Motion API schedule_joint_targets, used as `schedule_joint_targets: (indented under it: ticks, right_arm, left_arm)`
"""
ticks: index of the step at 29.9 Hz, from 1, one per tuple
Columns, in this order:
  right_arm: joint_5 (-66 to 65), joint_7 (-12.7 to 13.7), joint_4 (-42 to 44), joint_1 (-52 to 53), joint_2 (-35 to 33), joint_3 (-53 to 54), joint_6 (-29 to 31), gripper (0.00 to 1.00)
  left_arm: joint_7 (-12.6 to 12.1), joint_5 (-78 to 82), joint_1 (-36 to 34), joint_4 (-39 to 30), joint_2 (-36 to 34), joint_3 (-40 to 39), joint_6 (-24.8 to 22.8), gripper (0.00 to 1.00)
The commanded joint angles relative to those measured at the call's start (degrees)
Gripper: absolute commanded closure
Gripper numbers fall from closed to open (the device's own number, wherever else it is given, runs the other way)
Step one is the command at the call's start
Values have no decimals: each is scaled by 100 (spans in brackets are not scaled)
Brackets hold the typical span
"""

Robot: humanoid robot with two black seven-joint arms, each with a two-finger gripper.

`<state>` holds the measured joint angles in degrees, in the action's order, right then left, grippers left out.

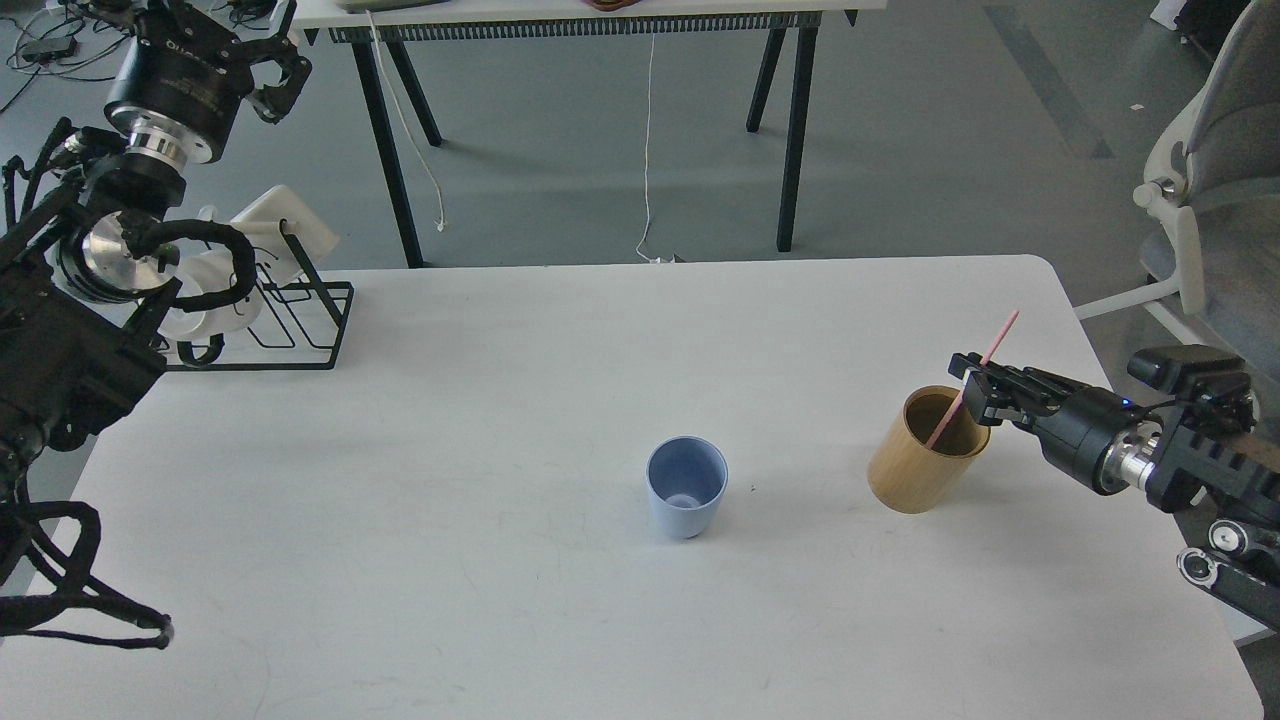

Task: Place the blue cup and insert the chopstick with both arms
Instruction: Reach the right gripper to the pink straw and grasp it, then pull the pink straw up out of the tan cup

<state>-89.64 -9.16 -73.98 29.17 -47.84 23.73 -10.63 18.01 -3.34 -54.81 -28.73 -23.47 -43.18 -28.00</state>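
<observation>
Head view: white table (500, 600) on grey floor (900, 130), second table (600, 12) behind

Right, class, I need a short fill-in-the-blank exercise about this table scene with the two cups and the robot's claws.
1. The blue cup stands upright and ____ on the white table.
2. The pink chopstick has its lower end inside the ____ holder.
3. The ____ claw grips the chopstick.
4. The left claw is raised, far from the cup, above the black wire ____.

Missing words: empty; tan wooden; right; rack
</observation>
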Motion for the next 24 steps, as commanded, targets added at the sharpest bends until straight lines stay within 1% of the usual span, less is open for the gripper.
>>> schedule_joint_targets:
  ticks: [1, 4, 8, 13, 15, 19, 21, 24]
  right_arm:
    - [0, 10, -12, 10, -32, 0, -1, 96]
    - [0, 10, -99, 10, -120, 0, -1, 99]
    - [8, 10, -371, 19, -313, 18, -1, 99]
    - [26, 10, -898, 115, -796, 97, -9, 99]
    - [122, 10, -1153, 281, -1007, 149, -9, 99]
    - [306, 19, -1531, 650, -1175, 316, 25, 99]
    - [447, 19, -1655, 922, -1183, 360, 148, 99]
    - [457, 89, -1655, 1458, -1254, 317, 420, 98]
  left_arm:
    - [1, 0, 6, 8, -9, 2, 0, 0]
    - [1, 0, 6, -1, -44, -7, 0, 0]
    - [1, 0, -3, -1, -70, -7, 0, 0]
    - [1, 0, -3, -1, -106, 2, 0, 0]
    - [1, 0, -3, -1, -132, 2, 0, 0]
    - [-78, 0, -3, -1, -132, -7, 0, 0]
    - [-87, 0, -3, -1, -141, -7, 0, 0]
    - [-87, 0, -3, -10, -158, -7, 0, 0]
